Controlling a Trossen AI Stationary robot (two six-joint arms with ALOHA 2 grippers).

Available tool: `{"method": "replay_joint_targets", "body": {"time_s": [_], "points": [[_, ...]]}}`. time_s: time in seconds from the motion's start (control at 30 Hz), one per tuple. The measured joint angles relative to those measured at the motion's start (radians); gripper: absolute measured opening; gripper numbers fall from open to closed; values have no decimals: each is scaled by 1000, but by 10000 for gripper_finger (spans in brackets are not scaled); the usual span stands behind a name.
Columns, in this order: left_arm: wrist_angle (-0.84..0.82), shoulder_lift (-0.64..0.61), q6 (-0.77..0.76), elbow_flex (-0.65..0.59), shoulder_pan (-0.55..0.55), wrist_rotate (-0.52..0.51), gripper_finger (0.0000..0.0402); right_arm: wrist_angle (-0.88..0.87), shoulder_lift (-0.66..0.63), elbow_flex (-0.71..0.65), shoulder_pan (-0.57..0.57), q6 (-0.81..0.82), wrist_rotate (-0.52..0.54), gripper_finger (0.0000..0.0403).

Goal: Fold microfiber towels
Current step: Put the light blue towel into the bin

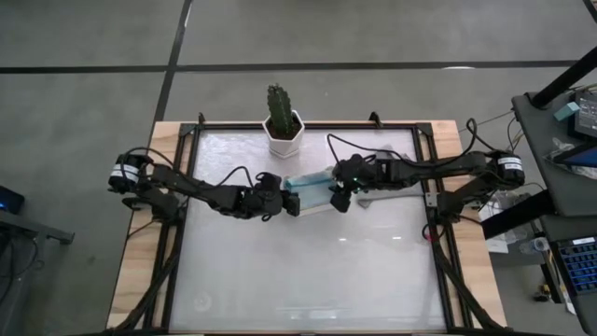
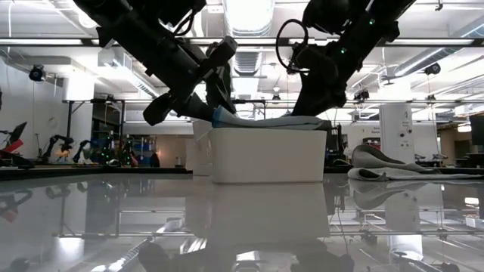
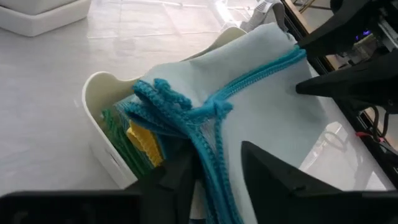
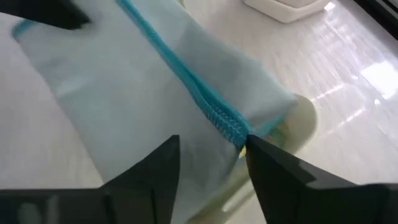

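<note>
The folded pale teal towel (image 1: 308, 187) is laid on the white tray (image 2: 265, 155) mid-worktop. Left tool (image 1: 280, 203) and right tool (image 1: 338, 198) are parted, nothing gripped. A straight-up lift is advised so the fold isn't snagged.

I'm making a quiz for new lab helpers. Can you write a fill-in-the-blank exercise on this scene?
1. The pale teal towel lies on top of the white ____.
2. Under it, at the tray's end, a green and a ____ towel show.
3. The potted cactus stands at the table's ____ edge.
4. A ____ towel lies on the table beside the tray.

Missing words: tray; yellow; far; grey
</note>
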Motion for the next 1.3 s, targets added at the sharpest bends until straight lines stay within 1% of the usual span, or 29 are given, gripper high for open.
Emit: {"method": "replay_joint_targets", "body": {"time_s": [0.17,0.33,0.43,0.63,0.8,0.9,0.93,1.0,1.1,1.2,1.3], "points": [[-15,-8,35,0,0,15,165,-44,-5,0,-21,-3,18,191],[-41,-32,107,0,0,32,197,-75,-27,1,-30,-16,19,195],[-83,-48,147,0,0,44,204,-84,-53,2,-29,-35,23,195],[-204,-82,182,0,0,44,206,-91,-120,4,-29,-58,26,195],[-300,-152,319,0,2,66,206,-85,-176,-4,-3,-94,8,177],[-301,-204,420,0,3,66,206,-75,-195,-21,29,-110,4,165],[-299,-225,457,0,3,67,206,-63,-197,-31,42,-111,4,164],[-243,-249,559,0,2,73,202,0,-196,-58,59,-114,4,163],[-153,-249,684,0,-2,90,182,142,-174,-101,76,-117,7,162],[-26,-203,770,0,-2,114,145,242,-139,-123,76,-118,7,162],[74,-127,828,0,-2,174,97,303,-88,-123,76,-118,8,158]]}}
